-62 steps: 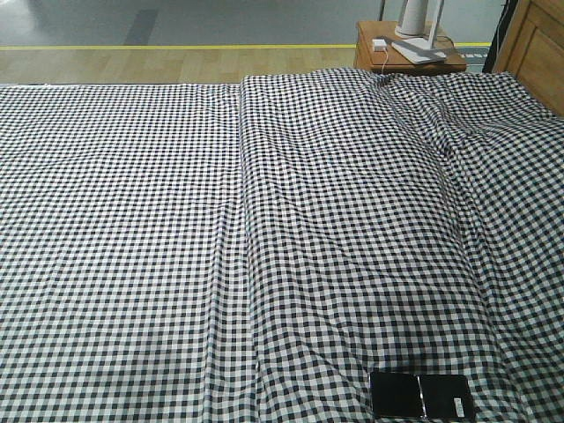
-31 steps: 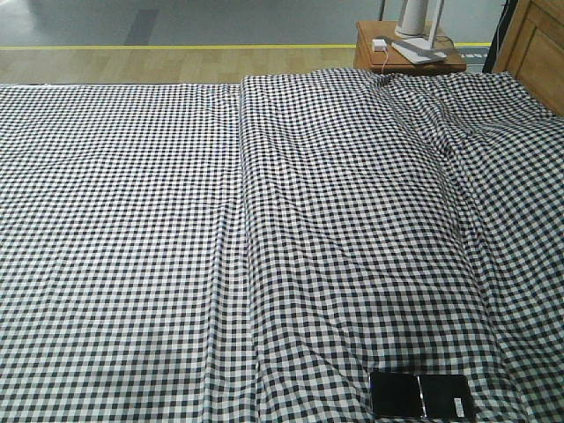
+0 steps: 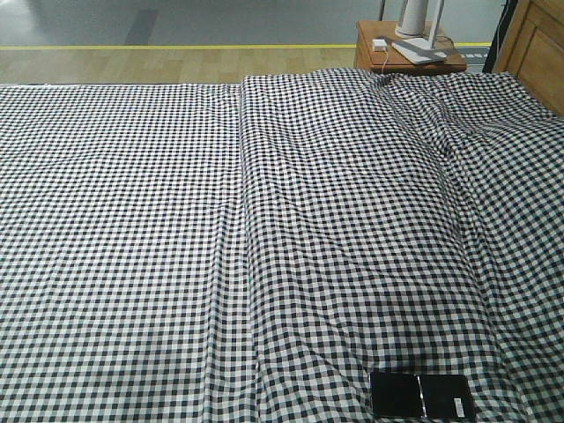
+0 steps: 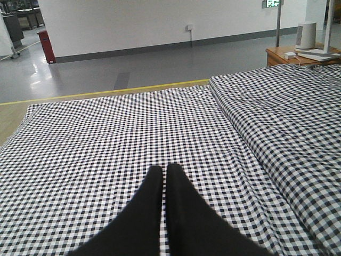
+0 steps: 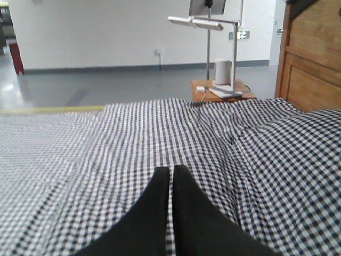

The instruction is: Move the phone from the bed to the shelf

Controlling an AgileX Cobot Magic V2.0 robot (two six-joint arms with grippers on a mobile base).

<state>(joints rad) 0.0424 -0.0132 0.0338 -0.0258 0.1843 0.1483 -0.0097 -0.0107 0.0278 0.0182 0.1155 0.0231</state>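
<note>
The glossy black phone (image 3: 421, 396) lies flat on the gingham bed (image 3: 264, 247).

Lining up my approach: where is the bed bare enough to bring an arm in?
The bed is bare everywhere left of and beyond the phone, out to its far edge. Only the side table past the far corner is crowded, with white items.

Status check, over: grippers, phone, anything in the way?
Left gripper shut, empty. Right gripper shut, empty. Phone flat on bed, near edge, untouched. Nothing seen blocking it.
</note>
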